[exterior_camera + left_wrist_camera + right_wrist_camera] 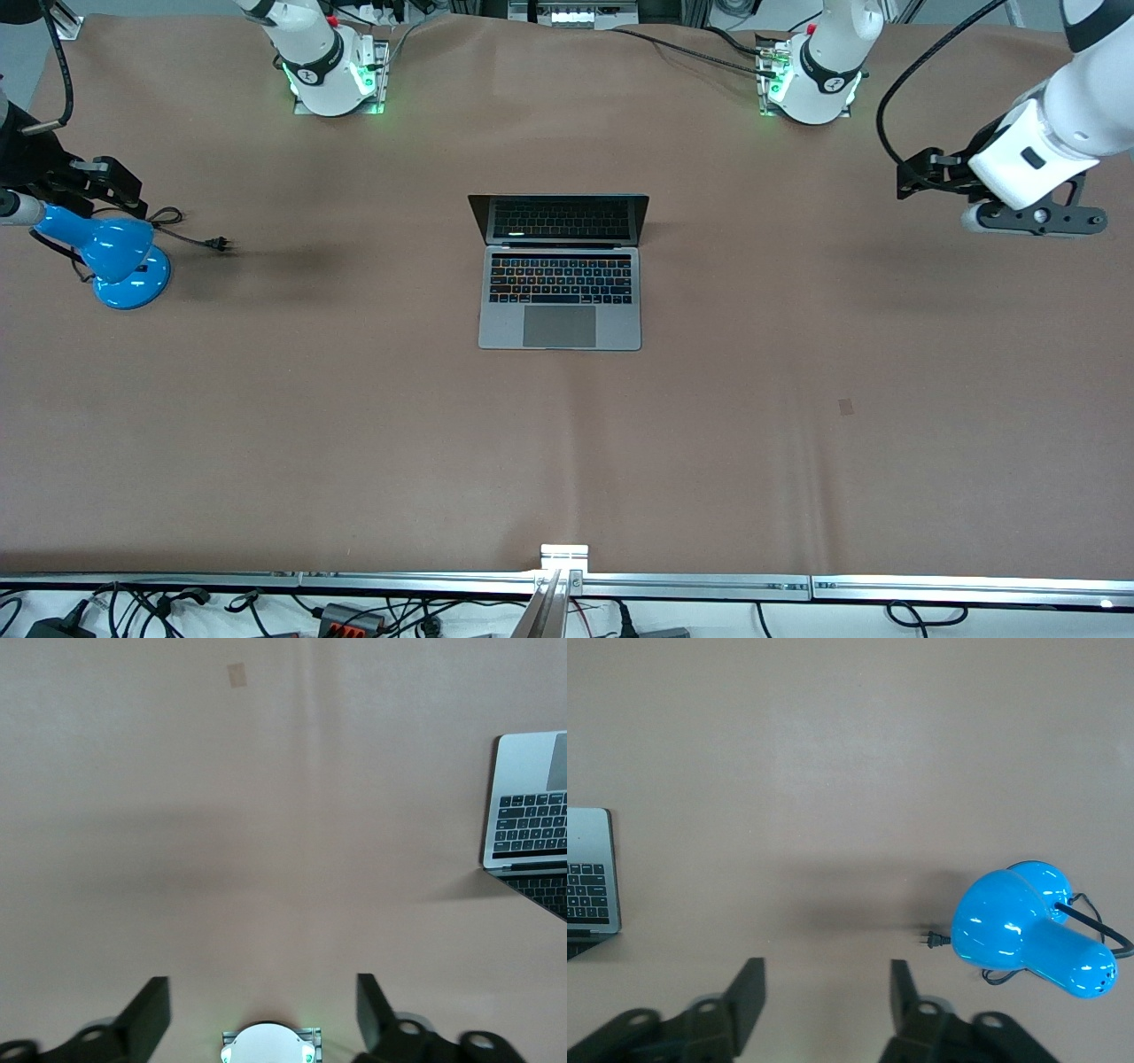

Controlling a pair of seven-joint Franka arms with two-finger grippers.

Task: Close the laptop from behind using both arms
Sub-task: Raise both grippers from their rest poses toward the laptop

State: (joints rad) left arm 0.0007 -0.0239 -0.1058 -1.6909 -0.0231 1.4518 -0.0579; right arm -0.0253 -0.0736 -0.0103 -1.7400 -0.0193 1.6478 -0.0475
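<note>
Left wrist view gives me the left tool (pixel 261 1014) with its two fingers (pixel 146 1014) standing well apart and nothing between them, only bare brown worktop (pixel 266 815) below. In the front view I see that tool (pixel 921 173) up in the air over the left arm's end of the worktop, clear of everything.

My right tool (pixel 826 1001) shows its fingers (pixel 749 997) parted too, less widely, and it holds nothing. I find it over the right arm's end of the worktop, close above a blue lamp (pixel 115 252); in the front view the arm behind the tool is mostly cut off at the edge. The lamp's black cord (pixel 186 232) trails toward the middle of the worktop and ends in a loose plug (pixel 221 243).

I have the laptop (pixel 560 275) in the middle of the worktop, well apart from both tools, roughly midway between the two arm bases and nearer the front camera than they are. It is open: its screen (pixel 560 219) stands up, dark, facing the front camera, with the keyboard and trackpad (pixel 559 326) lying flat on the side toward that camera. Each wrist view catches only a corner of it (pixel 527 806) (pixel 589 873).

A small darker patch (pixel 846 407) marks the worktop toward the left arm's end, nearer the front camera than the laptop.
</note>
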